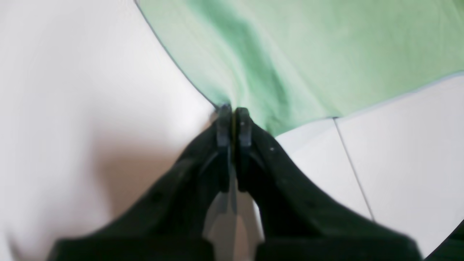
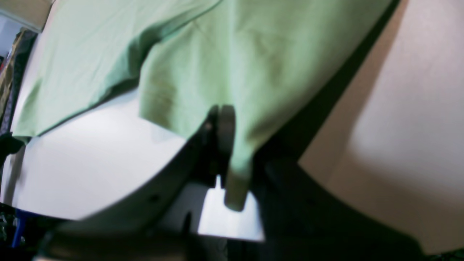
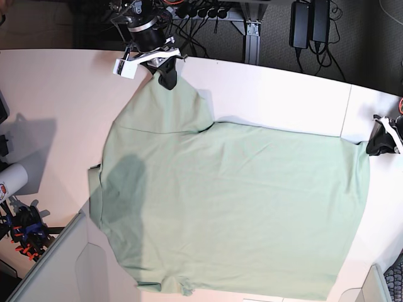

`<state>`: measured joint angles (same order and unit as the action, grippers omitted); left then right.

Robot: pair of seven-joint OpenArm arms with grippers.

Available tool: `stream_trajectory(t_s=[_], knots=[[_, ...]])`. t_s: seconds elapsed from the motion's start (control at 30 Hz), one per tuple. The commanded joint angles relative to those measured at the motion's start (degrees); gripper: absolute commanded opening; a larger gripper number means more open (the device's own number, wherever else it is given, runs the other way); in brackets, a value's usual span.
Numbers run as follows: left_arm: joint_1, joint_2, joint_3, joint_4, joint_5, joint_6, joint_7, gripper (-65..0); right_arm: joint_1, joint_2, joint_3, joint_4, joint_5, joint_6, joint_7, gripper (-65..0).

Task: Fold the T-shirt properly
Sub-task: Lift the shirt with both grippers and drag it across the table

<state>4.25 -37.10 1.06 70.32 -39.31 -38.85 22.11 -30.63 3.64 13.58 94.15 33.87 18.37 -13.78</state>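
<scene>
The pale mint-green T-shirt [image 3: 233, 207] lies spread flat across the white table [image 3: 56, 94]. In the base view its bottom hem is on the right and a sleeve reaches toward the top left. My right gripper [image 3: 167, 80] is at that sleeve's tip. The right wrist view shows this right gripper [image 2: 224, 119] shut on the T-shirt [image 2: 235, 54], with a fold of cloth hanging down between the jaws. My left gripper [image 3: 370, 148] is at the far right hem corner. In its wrist view the left gripper [image 1: 233, 112] is shut on the T-shirt's [image 1: 308, 54] corner edge.
Cables and black power bricks [image 3: 308, 22] hang behind the table's far edge. A white roll [image 3: 9, 179] and orange-black clamps [image 3: 22, 233] sit off the left edge. A grey panel [image 3: 63, 264] is at the bottom left. A table seam [image 3: 345, 113] runs near the left gripper.
</scene>
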Motion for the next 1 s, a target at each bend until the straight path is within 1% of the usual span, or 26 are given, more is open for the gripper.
stream_trajectory(t_s=[0.0,0.17,0.33,0.5,0.67,0.8,0.97], knots=[[-0.7,-1.2,-0.5,0.8,-1.1,-1.1,0.0,-65.0,-0.5,0.2,0.1,1.6,0.5,-0.2,-0.5,-65.0],[-0.7,-2.5,-1.0,3.1,-2.3,-1.1,0.7,-65.0,-0.7,0.2,1.2,6.8,0.7,-0.2,-3.2,-65.0],[-0.7,-3.8,-1.1,6.7,-3.5,-1.1,0.9,-65.0,-0.7,0.2,3.8,11.8,2.1,-0.1,-3.5,-65.0],[-1.4,-3.8,-1.1,8.0,-3.8,-1.1,0.3,-65.0,-0.1,0.2,5.1,15.3,2.3,-0.2,-3.4,-65.0],[-5.0,-3.8,-1.1,7.9,-3.8,-1.1,0.2,-65.0,3.6,0.3,5.6,15.7,2.0,-0.1,-3.4,-65.0],[-7.1,-3.9,-1.1,7.9,-3.7,-1.1,0.5,-65.0,6.9,0.3,5.6,15.7,-0.6,-0.2,-3.4,-65.0],[-9.2,-3.9,-1.1,7.9,-2.7,-1.1,0.4,-65.0,10.0,0.8,5.6,15.6,-2.1,-0.2,-3.2,-65.0]])
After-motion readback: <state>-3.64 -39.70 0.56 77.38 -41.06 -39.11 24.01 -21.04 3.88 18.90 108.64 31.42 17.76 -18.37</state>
